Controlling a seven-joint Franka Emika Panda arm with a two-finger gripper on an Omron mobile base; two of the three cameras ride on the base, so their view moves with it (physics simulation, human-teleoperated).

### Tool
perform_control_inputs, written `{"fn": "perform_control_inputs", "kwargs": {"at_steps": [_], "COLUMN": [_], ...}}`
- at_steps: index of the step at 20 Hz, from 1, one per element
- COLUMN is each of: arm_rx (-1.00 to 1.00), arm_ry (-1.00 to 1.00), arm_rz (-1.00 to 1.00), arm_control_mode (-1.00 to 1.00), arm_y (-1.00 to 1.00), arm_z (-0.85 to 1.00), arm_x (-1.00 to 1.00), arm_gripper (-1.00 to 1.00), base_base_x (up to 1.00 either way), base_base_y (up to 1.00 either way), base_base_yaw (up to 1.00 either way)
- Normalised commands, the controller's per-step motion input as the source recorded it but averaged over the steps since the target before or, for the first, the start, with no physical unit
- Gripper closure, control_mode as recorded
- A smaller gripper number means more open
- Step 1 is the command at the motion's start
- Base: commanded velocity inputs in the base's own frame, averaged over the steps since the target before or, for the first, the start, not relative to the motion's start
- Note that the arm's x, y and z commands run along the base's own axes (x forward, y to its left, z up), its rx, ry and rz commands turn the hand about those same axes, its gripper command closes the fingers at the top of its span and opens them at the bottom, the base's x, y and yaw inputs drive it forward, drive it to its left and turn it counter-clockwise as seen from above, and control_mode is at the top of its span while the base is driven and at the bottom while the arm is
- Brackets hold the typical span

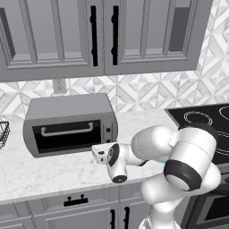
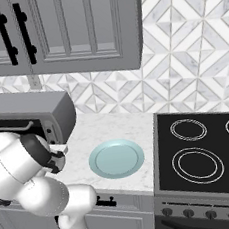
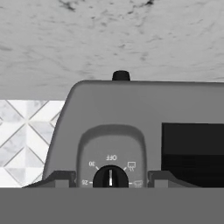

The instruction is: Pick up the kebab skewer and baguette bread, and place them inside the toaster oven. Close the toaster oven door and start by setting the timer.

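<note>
While the toaster oven point(image 1: 69, 123) sat on the marble counter point(image 1: 53, 170) against the patterned backsplash point(image 2: 183, 83), its door point(image 1: 67, 134) stood shut, the silver bar handle point(image 1: 67, 130) lying across the top of the dark glass. The arm reached in from the near right, and its hand hung just in front of the oven's right-side knob panel point(image 1: 108, 130), low at the oven's near right corner. In the hand view, which was rolled upside down, the gripper point(image 3: 110, 178) straddled a black timer knob point(image 3: 110, 177) with "OFF" and "30" printed around it; one fingertip point(image 3: 59, 178) showed on each side of the dial, spread wider than the knob and not touching it. To the right of the oven, a pale blue plate point(image 2: 116, 158) rested on the counter, between the oven and the black stovetop point(image 2: 201, 152). Grey upper cabinets point(image 1: 103, 36) with black handles hung above the oven. A dark wire basket point(image 1: 2, 133) showed at the far left edge of the counter.
</note>
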Motion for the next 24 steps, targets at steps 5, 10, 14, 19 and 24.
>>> {"fn": "perform_control_inputs", "kwargs": {"at_steps": [5,10,14,19,24], "arm_rx": [0.0,0.0,0.0,0.0,0.0], "arm_ry": [0.0,-0.01,-0.02,0.0,0.0], "arm_rz": [-0.01,-0.02,-0.05,-0.06,-0.09], "arm_control_mode": [-1.0,-1.0,-1.0,-1.0,-1.0], "arm_y": [0.07,0.16,0.12,0.02,0.11], "arm_z": [-0.1,-0.05,0.0,0.0,0.0], "arm_x": [0.16,0.1,0.0,0.0,0.0], "arm_gripper": [1.0,1.0,1.0,1.0,1.0], "base_base_x": [0.0,0.0,0.0,0.0,0.0], "base_base_y": [0.0,0.0,0.0,0.0,0.0], "base_base_yaw": [0.0,0.0,0.0,0.0,0.0]}}
